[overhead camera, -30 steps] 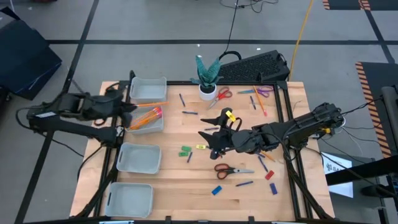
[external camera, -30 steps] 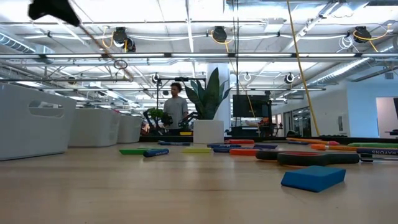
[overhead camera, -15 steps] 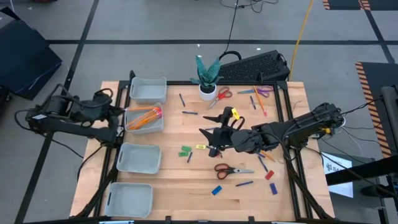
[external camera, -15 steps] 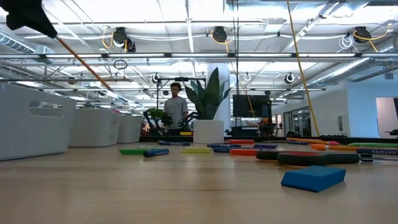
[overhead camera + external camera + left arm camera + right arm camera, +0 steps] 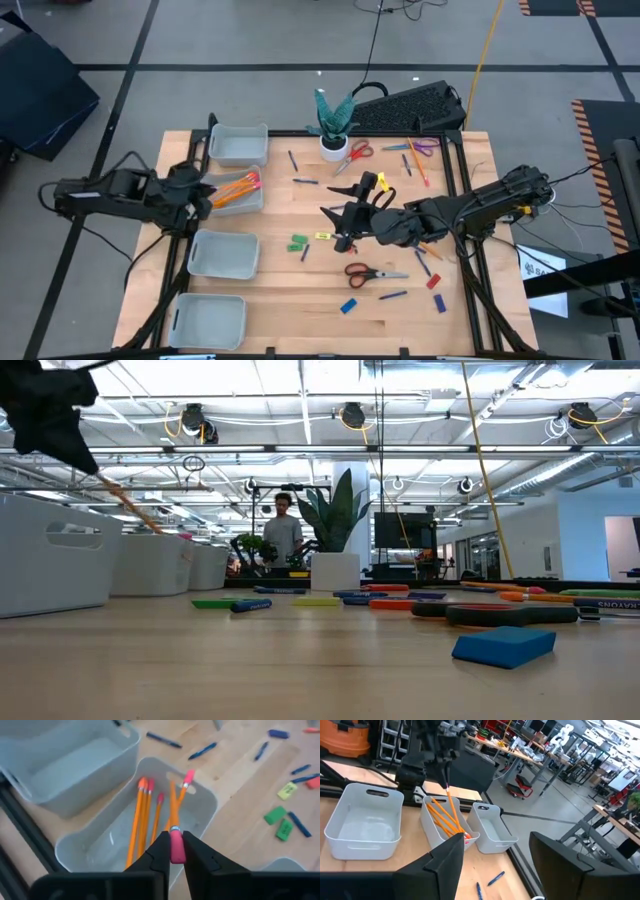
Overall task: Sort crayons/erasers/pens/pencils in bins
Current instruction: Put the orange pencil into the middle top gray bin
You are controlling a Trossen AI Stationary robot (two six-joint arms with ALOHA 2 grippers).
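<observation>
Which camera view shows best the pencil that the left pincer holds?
The left wrist view: the left pincer is shut on the pencil at its eraser end, over the bin. The high and right wrist views show it small; the low view shows a thin slanted line.

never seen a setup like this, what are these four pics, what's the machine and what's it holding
This is a robot with two dark jointed arms at a pale wooden table, filmed by four cameras at once. One looks straight down, one sits at table height looking across the room, and one rides on each wrist.

The left gripper is shut on a long orange pencil with a pink eraser tip, over a pale grey-blue plastic bin that holds more orange pencils. The right gripper is open, over the middle of the table, holding nothing.

Scattered on the wood are dark blue pens, small coloured erasers, scissors with red handles and a white plant pot.
</observation>
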